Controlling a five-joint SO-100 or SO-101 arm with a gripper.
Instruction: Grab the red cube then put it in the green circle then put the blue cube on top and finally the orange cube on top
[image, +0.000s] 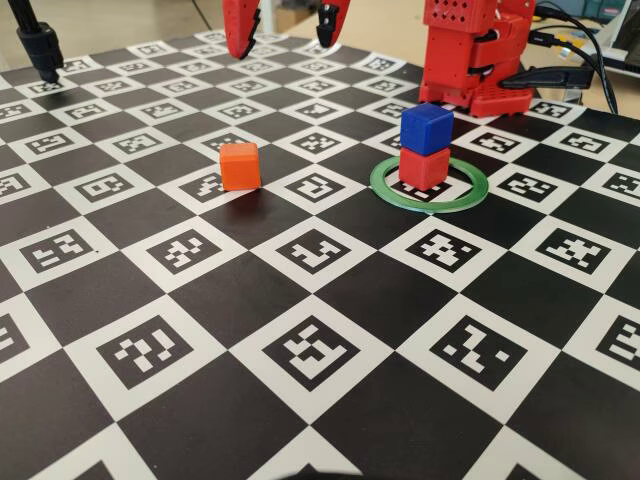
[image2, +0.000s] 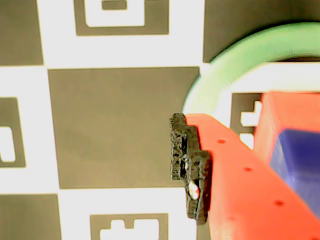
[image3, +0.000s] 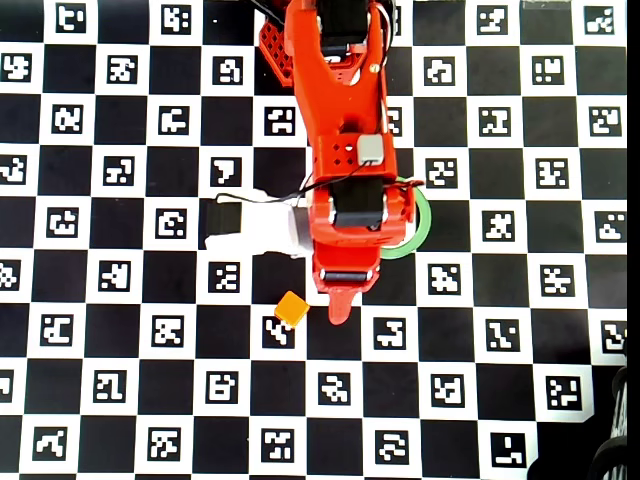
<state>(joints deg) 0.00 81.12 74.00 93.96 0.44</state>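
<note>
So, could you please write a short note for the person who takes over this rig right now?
Gripper: raised above the board, jaws apart, holding nothing.
Red cube: inside the green circle. Done.
Blue cube: stacked on the red cube. Done.
Orange cube: alone on the board, to the left of the ring in the fixed view, untouched.
Left: pick up the orange cube and set it on the blue cube.

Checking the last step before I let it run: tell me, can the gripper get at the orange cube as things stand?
Probably yes. The orange cube sits alone on the board, clear of the red-and-blue stack in the green circle. The gripper hangs open above, with nothing between them.
</note>
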